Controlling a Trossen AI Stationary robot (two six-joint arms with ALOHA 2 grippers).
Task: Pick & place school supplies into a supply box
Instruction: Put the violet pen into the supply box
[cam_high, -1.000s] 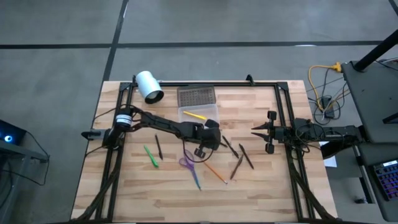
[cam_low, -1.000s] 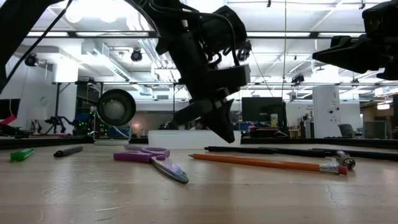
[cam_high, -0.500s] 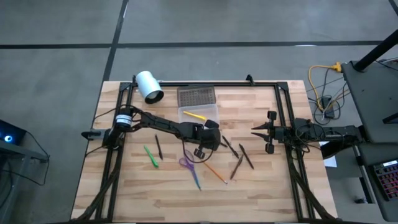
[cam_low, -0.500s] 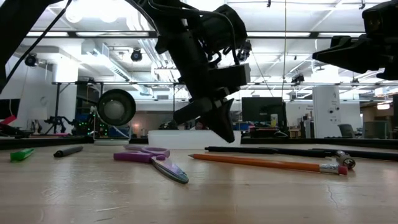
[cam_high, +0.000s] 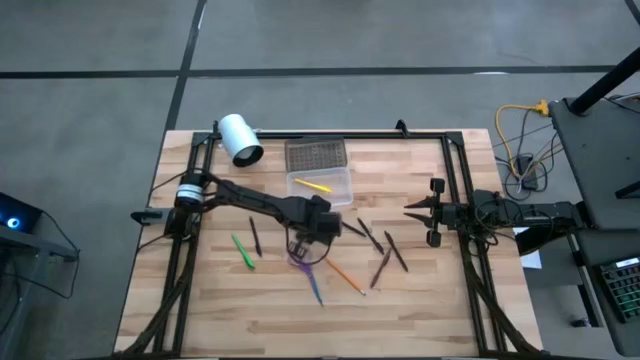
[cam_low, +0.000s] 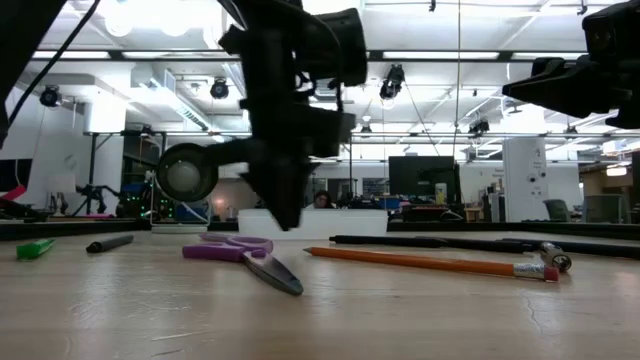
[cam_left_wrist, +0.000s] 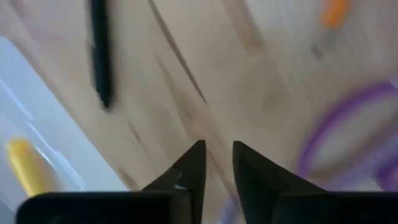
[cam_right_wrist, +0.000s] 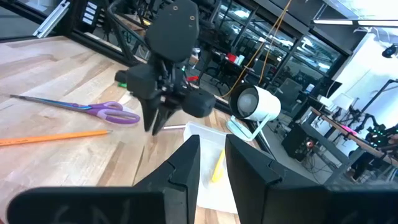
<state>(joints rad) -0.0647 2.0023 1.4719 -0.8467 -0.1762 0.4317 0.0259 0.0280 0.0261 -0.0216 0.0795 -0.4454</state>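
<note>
Lying flat, the scissors (cam_low: 245, 256) seemingly point blades toward the camera.

No legible text or labels.

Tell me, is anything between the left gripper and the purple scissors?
Nothing visible. The left gripper hangs just above the scissors, with an orange pencil beside them.

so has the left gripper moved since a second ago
Yes. The left gripper has swung from beside the supply box toward the purple scissors.
</note>
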